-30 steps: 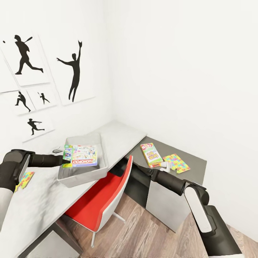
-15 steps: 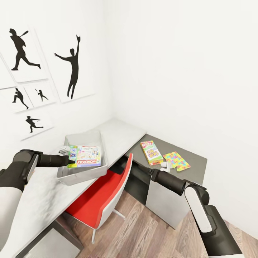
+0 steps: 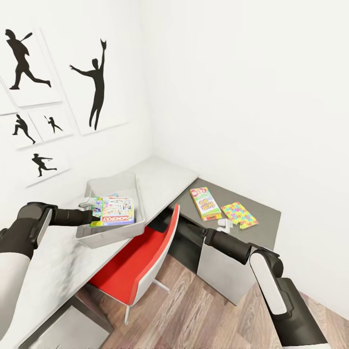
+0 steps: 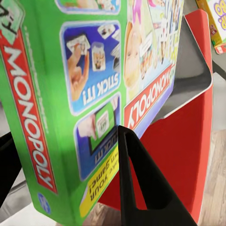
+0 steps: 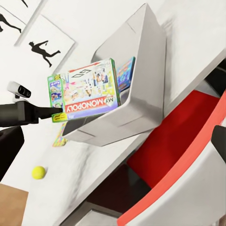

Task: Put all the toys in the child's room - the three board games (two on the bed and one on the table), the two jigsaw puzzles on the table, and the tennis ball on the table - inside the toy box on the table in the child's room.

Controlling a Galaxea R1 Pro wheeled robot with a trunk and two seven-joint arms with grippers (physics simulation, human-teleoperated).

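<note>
Monopoly box (image 3: pixel 115 212) hides toy box (image 3: pixel 112 185) floor; left claw (image 3: pixel 93 216) clamped.

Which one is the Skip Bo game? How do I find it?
Look at the low dark grey part of the desk, right of the red chair. Two flat things lie there: the Skip Bo game is the green-edged box with letters, not the confetti-coloured puzzle beside it.

L-shaped tabletop (image 3: pixel 160 182): light grey upper run along the print wall, lower dark grey section (image 3: pixel 264 218) past the corner. Toy box (image 3: pixel 112 231) sits on the light run. Beyond the toy box on the dark section lie the SKIP BO box (image 3: pixel 205 203) and, just beside it, a jigsaw puzzle (image 3: pixel 239 214). Tennis ball (image 5: pixel 38 172) rests on the light top near the toy box.
</note>
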